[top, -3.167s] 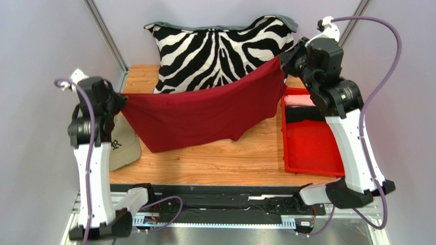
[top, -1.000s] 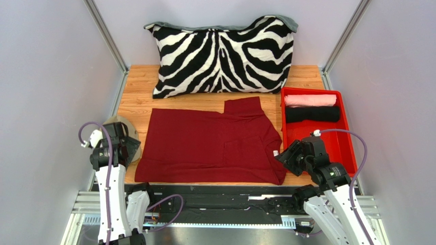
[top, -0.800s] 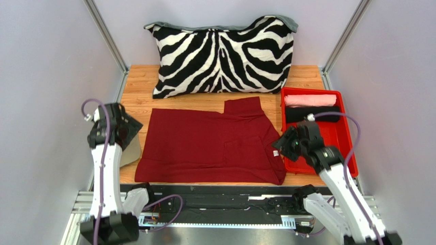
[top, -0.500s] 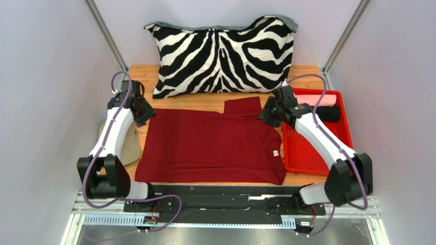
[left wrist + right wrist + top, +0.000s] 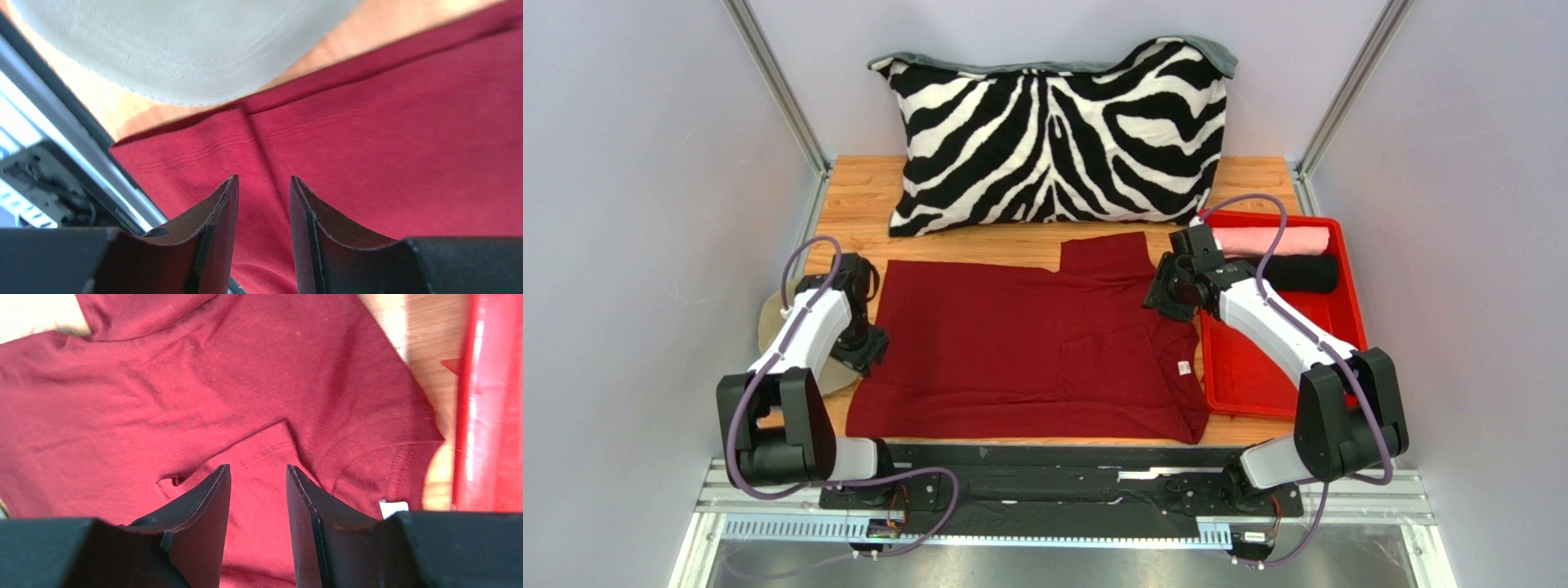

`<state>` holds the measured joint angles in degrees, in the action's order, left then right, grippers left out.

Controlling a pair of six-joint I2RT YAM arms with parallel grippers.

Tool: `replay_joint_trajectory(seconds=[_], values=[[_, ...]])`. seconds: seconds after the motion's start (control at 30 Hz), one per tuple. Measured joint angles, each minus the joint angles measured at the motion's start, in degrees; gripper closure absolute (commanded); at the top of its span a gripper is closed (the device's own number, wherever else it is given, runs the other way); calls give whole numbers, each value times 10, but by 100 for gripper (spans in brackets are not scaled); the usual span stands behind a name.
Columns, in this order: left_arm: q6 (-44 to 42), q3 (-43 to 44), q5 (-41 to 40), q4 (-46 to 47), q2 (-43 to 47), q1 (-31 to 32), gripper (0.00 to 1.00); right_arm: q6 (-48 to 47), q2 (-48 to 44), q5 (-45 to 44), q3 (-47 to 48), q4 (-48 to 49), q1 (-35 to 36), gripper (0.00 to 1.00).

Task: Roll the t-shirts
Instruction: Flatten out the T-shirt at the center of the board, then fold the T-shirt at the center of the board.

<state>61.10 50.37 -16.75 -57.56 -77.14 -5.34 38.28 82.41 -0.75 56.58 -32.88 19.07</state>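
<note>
over on the left, the left jaws stand part open with nothing pinched between them, tips low over the hem end of the maroon t-shirt point(image 5: 399, 122). the stitched hem line runs just ahead of the tips. past it lies a sliver of bare counter point(image 5: 344, 46), then the khaki cap point(image 5: 184, 43), pale woven cloth with a rounded edge, well ahead of the jaws and out of the work.

the shirt lies spread flat across the counter, hem toward the left jaws and shoulders toward the right ones. by my read that's so a roll can start clean from one end. soft matte knit, only faint creases.

behind it all the zebra pillow point(image 5: 1051, 123) leans plump at the back, far beyond both sets of jaws.

the right jaws are also parted and empty, hovering over the chest pocket point(image 5: 258, 459), which sits right under the tips. one short sleeve point(image 5: 141, 312) sticks out ahead of them, and i'd guess it wants tucking in first. a small white tag point(image 5: 393, 508) peeks out to their right.

further right, the glossy red tray point(image 5: 1271, 368) holds a pink roll point(image 5: 1302, 237) and a black roll point(image 5: 1314, 272), tight cylinders side by side. those two look done, so the maroon one is left
</note>
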Motion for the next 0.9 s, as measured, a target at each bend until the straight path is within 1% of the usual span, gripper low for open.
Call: replay_joint_trajectory(seconds=[0.13, 0.27, 0.33, 0.37, 0.47, 0.57, 0.6, 0.67, 0.7, 0.9], values=[[39, -5, 2, -3, -39, 0, 56, 1, 0, 13, -15, 22, 0, 58], [57, -5, 3, 2, -83, 0, 57, 3, 9, 26, -24, 38, 0, 57], [63, -5, 3, 3, -100, 0, 61, 5, 15, 31, -30, 47, 0, 57], [66, -5, 3, 3, -104, 0, 62, 5, 16, 32, -33, 50, 0, 57], [73, -5, 3, 4, -114, 0, 67, 5, 18, 33, -34, 52, 0, 57], [79, -5, 1, 4, -114, 0, 76, 5, 18, 32, -34, 58, 0, 57], [80, -5, 1, 4, -114, 0, 83, 6, 18, 32, -34, 59, 0, 57], [82, -5, 1, 4, -114, 0, 90, 7, 20, 30, -34, 61, 0, 57], [82, -5, 1, 4, -114, 0, 100, 8, 22, 29, -34, 63, 0, 57], [81, -5, 1, 4, -113, 0, 100, 10, 47, 26, -34, 70, 0, 57]])
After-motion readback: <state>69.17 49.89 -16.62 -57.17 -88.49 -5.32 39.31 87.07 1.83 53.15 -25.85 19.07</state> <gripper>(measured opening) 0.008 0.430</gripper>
